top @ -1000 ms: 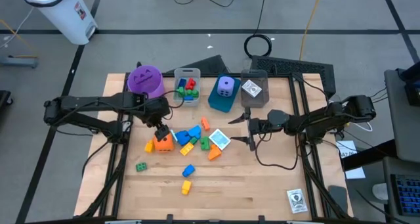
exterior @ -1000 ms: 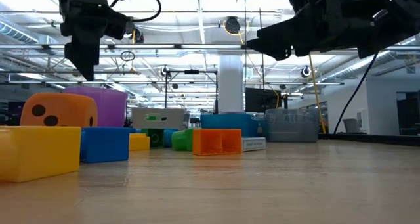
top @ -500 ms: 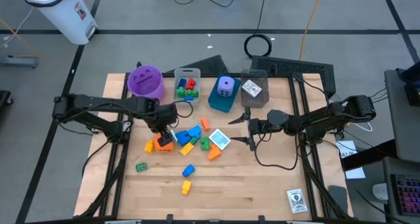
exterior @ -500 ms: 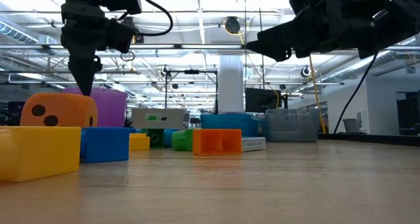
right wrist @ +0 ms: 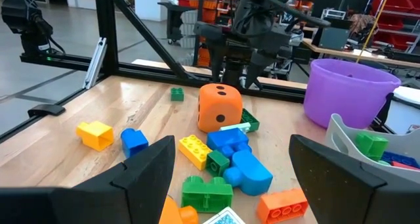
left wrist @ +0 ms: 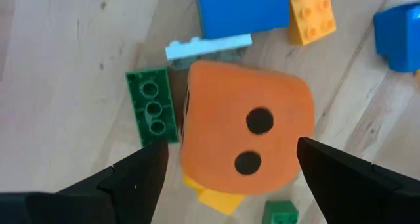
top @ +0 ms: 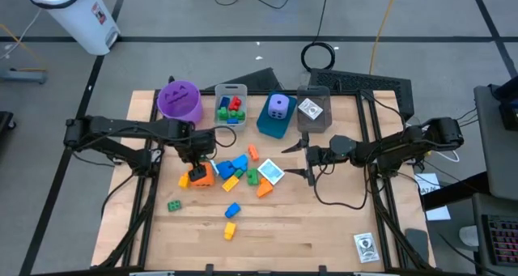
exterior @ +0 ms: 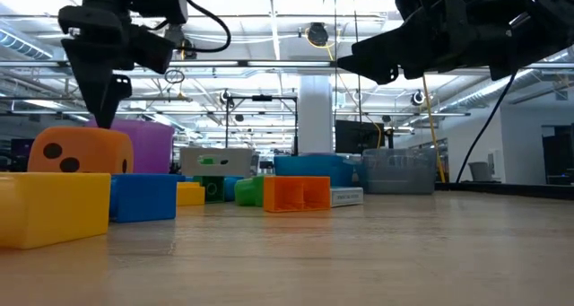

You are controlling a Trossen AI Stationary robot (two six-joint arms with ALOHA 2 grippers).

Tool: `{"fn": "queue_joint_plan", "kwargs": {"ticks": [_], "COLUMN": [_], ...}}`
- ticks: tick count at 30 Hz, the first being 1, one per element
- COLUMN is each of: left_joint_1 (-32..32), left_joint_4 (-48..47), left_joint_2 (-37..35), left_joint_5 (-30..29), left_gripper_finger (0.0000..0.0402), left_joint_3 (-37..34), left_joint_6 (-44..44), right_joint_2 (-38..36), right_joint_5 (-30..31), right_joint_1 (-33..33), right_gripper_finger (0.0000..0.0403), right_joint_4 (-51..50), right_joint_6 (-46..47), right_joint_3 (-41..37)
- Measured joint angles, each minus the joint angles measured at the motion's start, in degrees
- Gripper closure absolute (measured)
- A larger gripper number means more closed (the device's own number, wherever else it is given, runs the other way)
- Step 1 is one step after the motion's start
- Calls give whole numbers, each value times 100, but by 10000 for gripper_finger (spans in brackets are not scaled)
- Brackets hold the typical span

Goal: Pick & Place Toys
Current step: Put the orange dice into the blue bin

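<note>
An orange dotted die [top: 201,175] rests on the table at the left end of a pile of small bricks [top: 239,169]; blue, yellow, green and orange ones lie around it. My left gripper [top: 197,158] points down just above the die, open. In the left wrist view its fingers stand on either side of the die [left wrist: 243,132], apart from it. In the low view its tips [exterior: 100,118] hang just over the die's top [exterior: 79,149]. My right gripper [top: 293,159] waits open and level, right of the pile.
Along the far edge stand a purple cup [top: 180,99], a clear bin of bricks [top: 231,106], a blue bin with a purple die [top: 277,114] and a clear bin with a printed card [top: 312,110]. Loose bricks [top: 230,219] lie nearer. A card [top: 366,246] lies near right.
My left gripper has sunk toward the orange die and rolled about its own line, staying open. The die and bricks have not moved.
</note>
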Motion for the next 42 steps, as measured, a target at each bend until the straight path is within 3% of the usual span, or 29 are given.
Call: {"fn": "queue_joint_plan", "kwargs": {"ticks": [10, 20, 28, 35, 42], "left_joint_1": [-425, -655, -623, -634, -736], "left_joint_4": [-35, 164, 122, 134, 544], "left_joint_2": [7, 14, 14, 14, 14], "left_joint_5": [-282, -586, -655, -1075, -1004], "left_gripper_finger": [5, 3, 14, 11, 11], "left_joint_3": [0, 0, 0, 0, 0], "left_joint_6": [-289, -522, -1232, -809, -715], "right_joint_2": [0, 0, 0, 0, 0], "right_joint_5": [377, 425, 425, 423, 423], "right_joint_1": [0, 0, 0, 0, 0], "right_gripper_finger": [115, 115, 115, 115, 115], "right_joint_4": [-6, -26, -83, -87, -85], "right_joint_6": [-9, -14, -14, -14, -12], "right_joint_3": [0, 0, 0, 0, 0]}}
